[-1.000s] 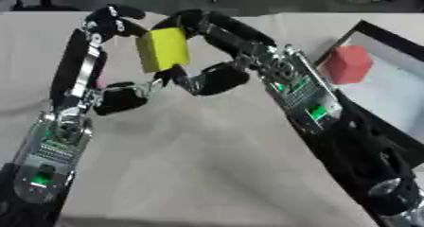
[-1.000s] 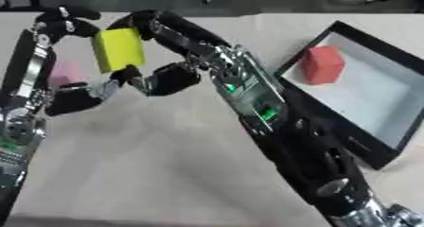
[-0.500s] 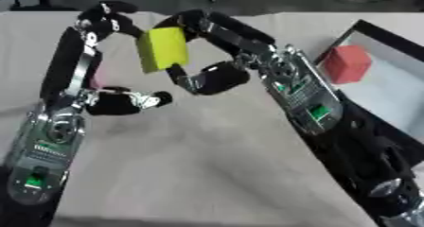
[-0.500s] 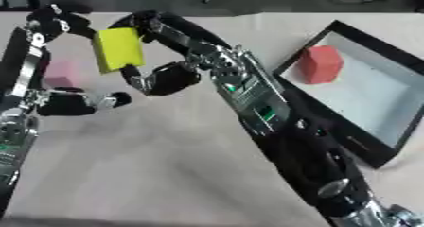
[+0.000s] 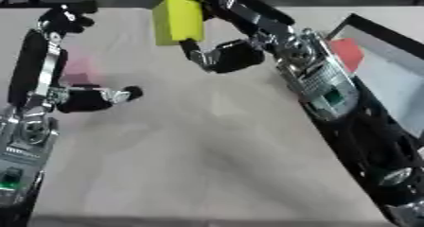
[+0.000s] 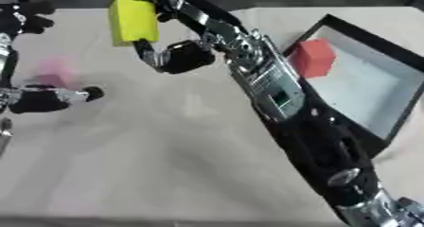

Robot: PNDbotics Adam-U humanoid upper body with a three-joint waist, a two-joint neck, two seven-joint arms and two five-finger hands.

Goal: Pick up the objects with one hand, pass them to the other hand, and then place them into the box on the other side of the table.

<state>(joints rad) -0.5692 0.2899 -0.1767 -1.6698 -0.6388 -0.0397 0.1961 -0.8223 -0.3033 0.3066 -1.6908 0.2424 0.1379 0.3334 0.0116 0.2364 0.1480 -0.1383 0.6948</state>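
Observation:
My right hand (image 5: 228,56) is shut on a yellow block (image 5: 178,20), held above the far middle of the table with fingers on its top and thumb below. My left hand (image 5: 79,98) is open at the left, apart from the block, its fingers reaching up toward the far edge and holding nothing. A pale pink object (image 6: 54,71) lies on the table beside the left hand. At the right stands a black-rimmed box (image 6: 389,65) with a red block (image 6: 313,56) in its left part.
The beige table (image 5: 198,160) stretches bare between my two arms. My right forearm (image 6: 273,93) crosses diagonally from the lower right, next to the box's left rim. Dark shapes line the far edge.
My left hand has let go of the yellow block and drawn back to the left. My right hand keeps the block and has carried it a little farther away and to the right.

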